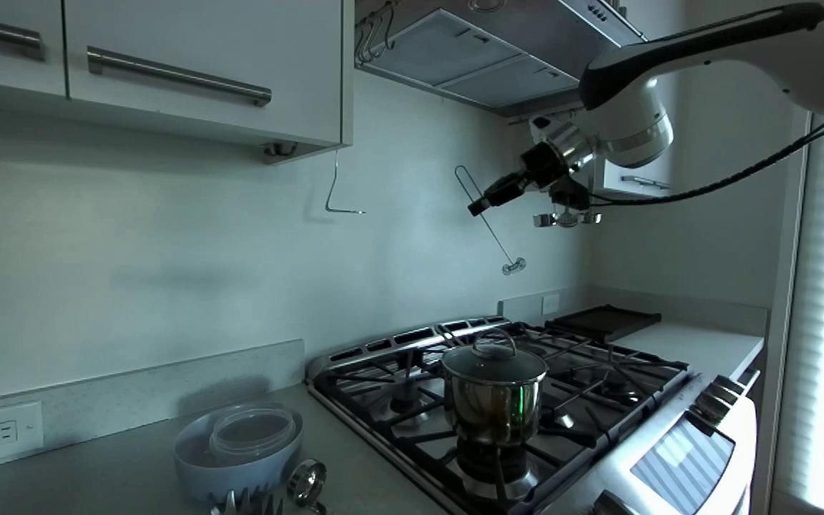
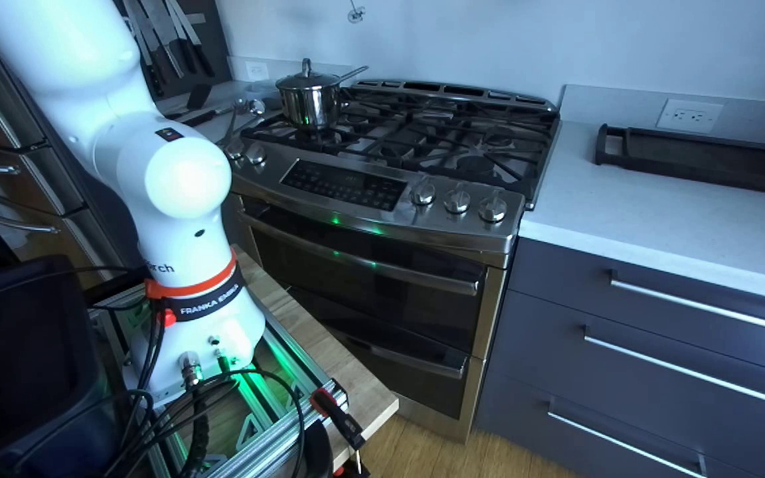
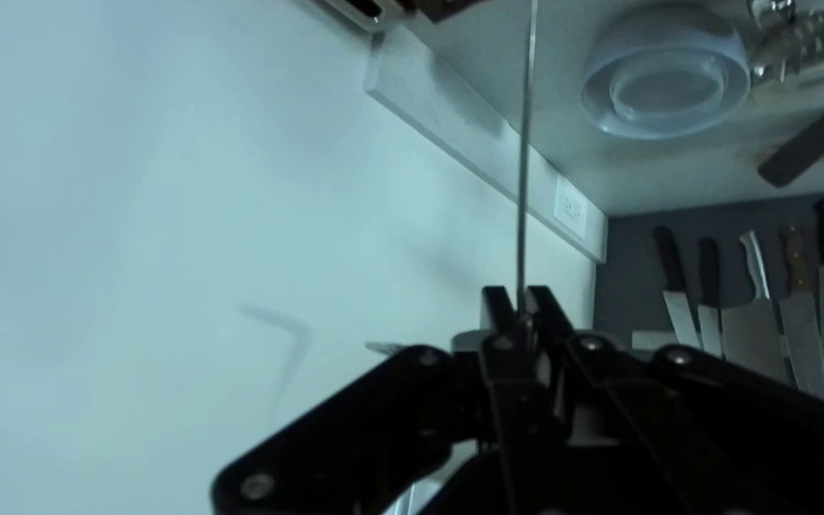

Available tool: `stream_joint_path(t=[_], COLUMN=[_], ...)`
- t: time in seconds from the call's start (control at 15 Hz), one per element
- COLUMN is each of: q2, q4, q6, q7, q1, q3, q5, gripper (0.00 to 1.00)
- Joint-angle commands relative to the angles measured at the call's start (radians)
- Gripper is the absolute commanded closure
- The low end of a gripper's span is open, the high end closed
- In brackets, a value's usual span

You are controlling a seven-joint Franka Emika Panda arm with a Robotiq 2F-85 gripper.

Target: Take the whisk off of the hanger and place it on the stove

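Observation:
The whisk (image 1: 494,232), a long thin metal rod with a loop at its upper end and a small coiled head below, slants in mid-air above the stove (image 1: 641,422). My gripper (image 1: 478,207) is shut on its shaft, between loop and head. In the wrist view the thin shaft of the whisk (image 3: 524,164) rises from between the nearly meeting fingertips of my gripper (image 3: 519,304). Only the coiled head of the whisk (image 2: 355,14) shows at the top of an exterior view, apart from the stove (image 2: 449,239). Which hook is the hanger I cannot tell.
A lidded pot (image 1: 494,408) stands on a burner. Several hooks (image 1: 376,36) hang by the hood (image 1: 455,50), and a bent wire (image 1: 333,193) under the cabinet. A bowl (image 1: 237,458) is on the counter; a black tray (image 2: 708,159) lies across the stove from it.

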Motion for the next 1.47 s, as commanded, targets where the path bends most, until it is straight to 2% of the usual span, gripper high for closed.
stream_joint_path(t=[0.0,0.33,0.4,0.47,0.8,0.87,1.0,1.4], q2=[-0.066,-0.081,-0.082,-0.045,-0.051,-0.051,-0.02,0.038], q4=[-0.087,-0.135,-0.138,-0.1,-0.11,-0.11,-0.116,-0.152], q6=[-0.019,-0.023,-0.022,0.0,-0.001,-0.001,0.025,0.07], q7=[0.087,0.137,0.144,0.12,0.126,0.127,0.157,0.311], q1=[-0.017,-0.009,-0.004,0.015,0.016,0.016,-0.007,-0.064], q3=[-0.034,-0.087,-0.096,-0.101,-0.109,-0.11,-0.097,-0.103], q5=[-0.186,-0.319,-0.325,-0.295,-0.306,-0.306,-0.41,-0.812], gripper=[0.98,0.98,0.98,0.91,0.91,0.98,0.98,0.98])
